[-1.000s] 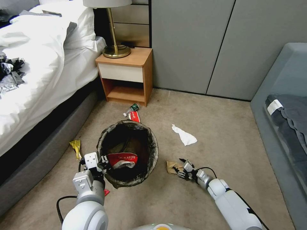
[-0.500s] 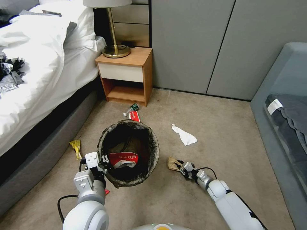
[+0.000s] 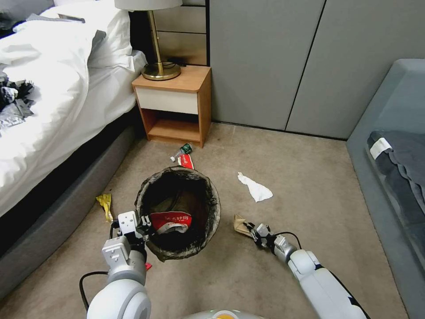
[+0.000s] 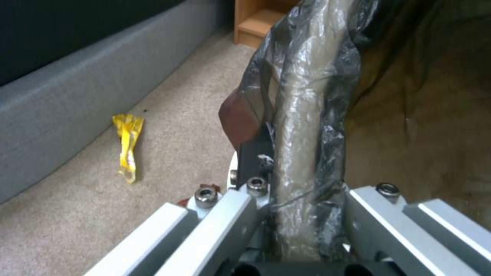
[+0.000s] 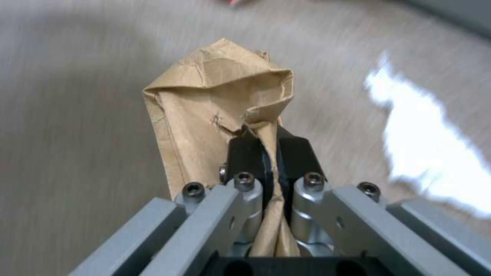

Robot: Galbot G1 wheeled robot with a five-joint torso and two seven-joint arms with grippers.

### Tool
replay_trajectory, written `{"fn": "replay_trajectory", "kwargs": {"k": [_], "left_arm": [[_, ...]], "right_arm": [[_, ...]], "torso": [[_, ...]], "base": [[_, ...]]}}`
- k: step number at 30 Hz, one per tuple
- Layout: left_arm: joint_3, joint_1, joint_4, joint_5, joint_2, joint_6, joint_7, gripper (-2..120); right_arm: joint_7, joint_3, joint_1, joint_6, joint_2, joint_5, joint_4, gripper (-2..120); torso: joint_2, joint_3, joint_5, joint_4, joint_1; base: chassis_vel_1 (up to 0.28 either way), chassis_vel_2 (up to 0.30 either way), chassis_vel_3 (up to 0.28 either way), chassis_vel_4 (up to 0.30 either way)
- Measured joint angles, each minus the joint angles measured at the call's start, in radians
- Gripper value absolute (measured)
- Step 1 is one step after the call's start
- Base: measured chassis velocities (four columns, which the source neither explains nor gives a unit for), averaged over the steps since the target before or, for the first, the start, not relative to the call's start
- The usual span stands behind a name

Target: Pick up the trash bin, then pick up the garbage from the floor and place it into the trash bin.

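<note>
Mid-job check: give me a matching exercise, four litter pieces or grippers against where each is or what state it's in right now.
Things:
1. brown paper scrap
2. yellow wrapper
3. white tissue
4. left gripper

States:
A. clamped on the trash bin rim
B. lying loose on the carpet right of the bin
C. pinched in the right gripper
D. on the carpet between bin and bed base

Pairs: 1-C, 2-D, 3-B, 4-A

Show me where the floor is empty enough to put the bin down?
Biggest bare carpet: between the white tissue, grey wall panels and sofa. Also bare: in front of the trash bin. Crowded: between bin and nightstand, with a small bottle and red wrapper; a yellow wrapper lies by the bed.
</note>
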Motion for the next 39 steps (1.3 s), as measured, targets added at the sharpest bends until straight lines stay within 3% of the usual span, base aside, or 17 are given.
{"fn": "replay_trajectory", "kwargs": {"k": [6,8,9,11,12,15,16,18,19,21,24,32,39], "left_arm": [[0.0,0.001,0.008,-0.001,0.005,0.0,-0.001,1],[-0.001,-0.001,0.012,-0.005,0.009,0.001,-0.001,1],[-0.001,-0.001,0.012,-0.005,0.009,0.001,-0.001,1],[-0.002,-0.003,0.018,-0.009,0.014,0.002,-0.002,1],[-0.002,-0.003,0.018,-0.009,0.014,0.002,-0.002,1],[-0.001,-0.006,0.025,-0.014,0.019,0.005,-0.002,1],[-0.001,-0.006,0.025,-0.014,0.019,0.005,-0.002,1],[0.0,-0.01,0.031,-0.017,0.023,0.008,-0.002,1],[0.0,-0.01,0.031,-0.017,0.023,0.008,-0.002,1],[0.001,-0.014,0.036,-0.02,0.025,0.01,-0.002,1],[0.003,-0.016,0.041,-0.021,0.025,0.011,-0.002,0],[0.007,-0.024,0.047,-0.022,0.025,0.012,-0.002,0],[0.009,-0.027,0.048,-0.022,0.025,0.012,-0.002,1]], "right_arm": [[0.07,0.006,-0.043,0.023,0.0,0.123,0.154,0],[0.096,-0.004,-0.087,-0.001,-0.012,0.215,0.325,0],[0.096,-0.004,-0.087,-0.001,-0.012,0.215,0.325,0],[0.111,-0.014,-0.13,-0.04,-0.029,0.313,0.508,0],[0.111,-0.014,-0.13,-0.04,-0.029,0.313,0.508,0],[0.114,-0.03,-0.18,-0.086,-0.051,0.458,0.732,0],[0.114,-0.03,-0.18,-0.086,-0.051,0.458,0.732,0],[0.111,-0.049,-0.216,-0.122,-0.071,0.544,0.911,0],[0.111,-0.049,-0.216,-0.122,-0.071,0.544,0.911,0],[0.09,-0.066,-0.254,-0.153,-0.095,0.601,1.043,0],[0.069,-0.089,-0.299,-0.182,-0.129,0.644,1.146,0],[0.033,-0.187,-0.414,-0.195,-0.258,0.652,1.247,0],[0.024,-0.213,-0.434,-0.19,-0.277,0.631,1.244,0]], "torso": [[0.0,0.0,0.0001,0.0002,0.0],[0.0,0.0,0.0,0.0,0.0],[0.0,0.0,0.0,0.0,0.0],[0.0,0.0,-0.0003,0.0004,0.0],[0.0,0.0,-0.0003,0.0004,0.0],[0.0,0.0,-0.0001,0.0,0.0],[0.0,0.0,-0.0001,0.0,0.0],[0.0,0.0,-0.0002,0.0003,0.0],[0.0,0.0,-0.0002,0.0003,0.0],[0.0,0.0,-0.0001,0.0002,0.0],[0.0,0.0,0.0002,0.0001,0.0],[0.0,0.0,0.0001,0.0001,0.0],[0.0,0.0,0.0001,0.0002,0.0]], "base": [[0.0,0.0,0.0,0.0],[0.0,0.0,0.0,0.0],[0.0,0.0,0.0,0.0],[0.0,0.0,0.0,0.0],[0.0,0.0,0.0,0.0],[0.0,0.0,0.0,0.0],[0.0,0.0,0.0,0.0],[0.0,0.0,0.0,0.0],[0.0,0.0,0.0,0.0],[0.0,0.0,0.0,0.0],[0.0,0.0,0.0,0.0],[0.0,0.0,0.0,0.0],[0.0,0.0,0.0,0.0]]}}
